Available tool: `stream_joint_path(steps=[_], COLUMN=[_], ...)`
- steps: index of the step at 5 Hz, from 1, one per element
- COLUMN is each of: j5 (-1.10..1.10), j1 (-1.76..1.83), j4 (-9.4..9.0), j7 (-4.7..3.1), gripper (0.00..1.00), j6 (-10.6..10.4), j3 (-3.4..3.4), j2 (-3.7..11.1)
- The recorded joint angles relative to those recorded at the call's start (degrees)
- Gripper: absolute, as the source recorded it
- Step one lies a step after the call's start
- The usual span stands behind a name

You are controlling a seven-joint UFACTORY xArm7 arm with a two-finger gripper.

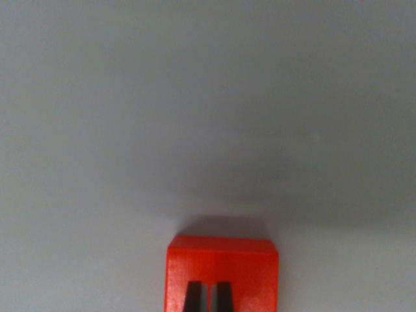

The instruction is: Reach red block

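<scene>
The red block (pixel 222 260) lies on a plain grey surface at the bottom centre of the wrist view, its lower part cut off by the frame edge. My gripper (pixel 208 287) shows only as two dark fingertips (pixel 193 298) rising from the bottom edge, in front of the block's top face. They stand close together with just a thin slit of red between them, and nothing is held. I cannot tell whether the tips touch the block or hover just above it.
The grey surface (pixel 208 117) fills the rest of the view. A soft shadow lies just beyond the block's far edge.
</scene>
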Motion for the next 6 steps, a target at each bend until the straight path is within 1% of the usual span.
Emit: stream_joint_path(steps=[1, 2, 3, 6], j5=[0.03, 0.03, 0.04, 0.05], j1=[0.05, 0.05, 0.08, 0.09], j4=[-0.69, -0.69, -1.12, -1.26], j7=[0.01, 0.01, 0.01, 0.01], gripper=[0.00, 0.00, 0.00, 0.00], j6=[-0.9, -0.9, -1.4, -1.6], j3=[0.04, 0.04, 0.07, 0.08], j2=[0.17, 0.17, 0.28, 0.32])
